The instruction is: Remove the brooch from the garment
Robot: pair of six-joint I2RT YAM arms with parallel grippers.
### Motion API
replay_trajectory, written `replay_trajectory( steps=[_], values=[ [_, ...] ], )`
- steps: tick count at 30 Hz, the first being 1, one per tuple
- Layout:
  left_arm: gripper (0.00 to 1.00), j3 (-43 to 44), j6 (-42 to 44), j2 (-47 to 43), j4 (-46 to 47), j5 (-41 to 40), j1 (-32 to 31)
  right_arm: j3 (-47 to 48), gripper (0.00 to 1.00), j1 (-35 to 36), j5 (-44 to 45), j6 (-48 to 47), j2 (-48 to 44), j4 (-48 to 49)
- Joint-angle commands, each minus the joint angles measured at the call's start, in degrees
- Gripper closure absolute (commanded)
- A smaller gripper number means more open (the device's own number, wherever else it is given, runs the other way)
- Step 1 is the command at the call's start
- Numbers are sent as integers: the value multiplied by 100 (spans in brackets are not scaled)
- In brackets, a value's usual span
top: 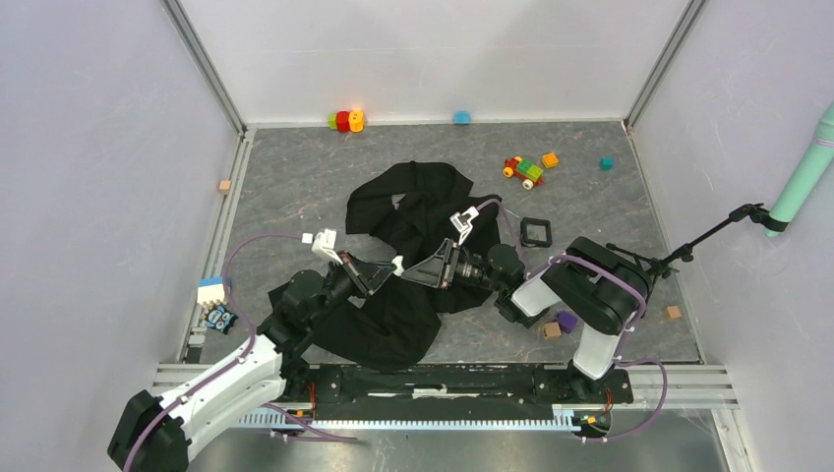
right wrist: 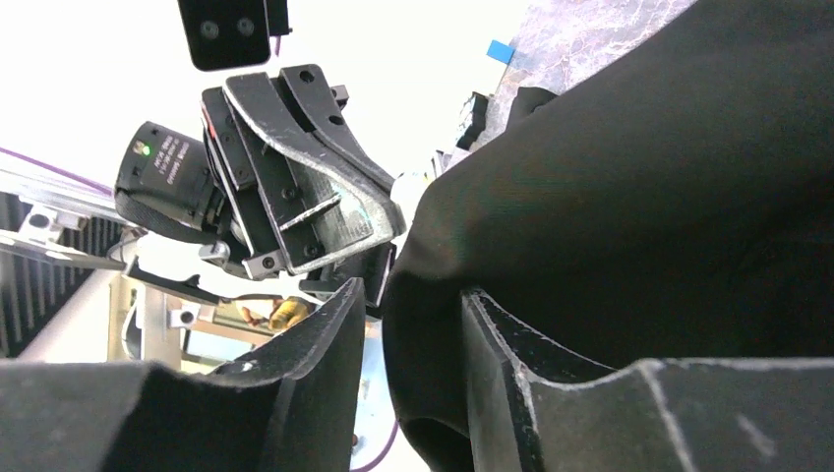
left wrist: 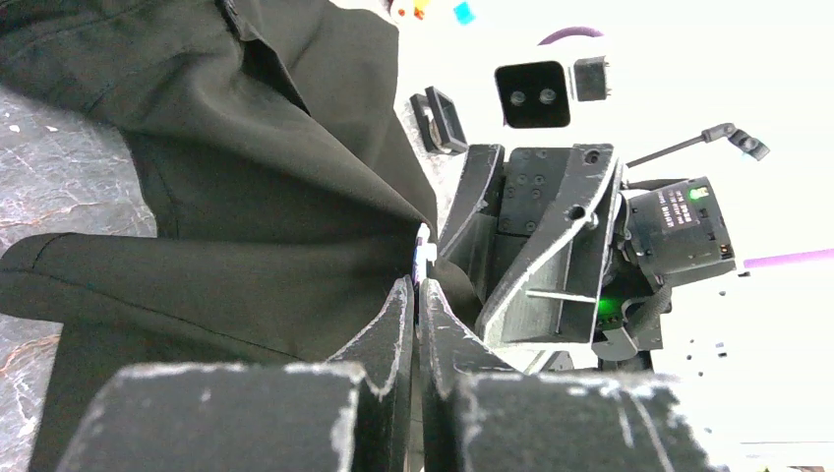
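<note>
The black garment (top: 418, 211) lies crumpled mid-table and also fills the left wrist view (left wrist: 246, 197) and the right wrist view (right wrist: 629, 197). The brooch (top: 397, 264) is a tiny whitish piece at the cloth's edge. In the left wrist view the brooch (left wrist: 423, 254) sticks out just past my left gripper's tips. My left gripper (top: 389, 269) (left wrist: 417, 287) is shut, its tips on the brooch. My right gripper (top: 429, 267) (right wrist: 413, 287) faces it with its jaws apart around a fold of the garment. The fold lies against the right finger, and a gap shows beside the left finger.
A black square frame (top: 535, 232) lies right of the garment and shows in the left wrist view (left wrist: 443, 120). Toy bricks (top: 526, 169) lie at the back right. A purple block (top: 565, 321) and a wooden cube (top: 552, 330) sit by the right arm's base. A blue-white item (top: 211, 292) lies at the left edge.
</note>
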Motion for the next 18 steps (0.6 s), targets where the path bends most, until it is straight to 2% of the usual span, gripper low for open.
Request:
replay_trajectory(
  steps=[1,5,8,15,18],
  values=[
    [98,-151,-189,-177,690,-7,-7,212,59,-39,202,262,46,427],
    [98,-191,-127,-294,640,5,-7,219,63,-51,260,265,10,376],
    [98,-226,-101,-355,648,35,-7,256,61,-55,240,336,42,472],
    [98,-399,-207,-567,947,96,-7,213,43,-83,472,394,12,348],
    [98,-501,-308,-702,1093,48,-7,191,40,-83,575,379,1,170]
  ],
)
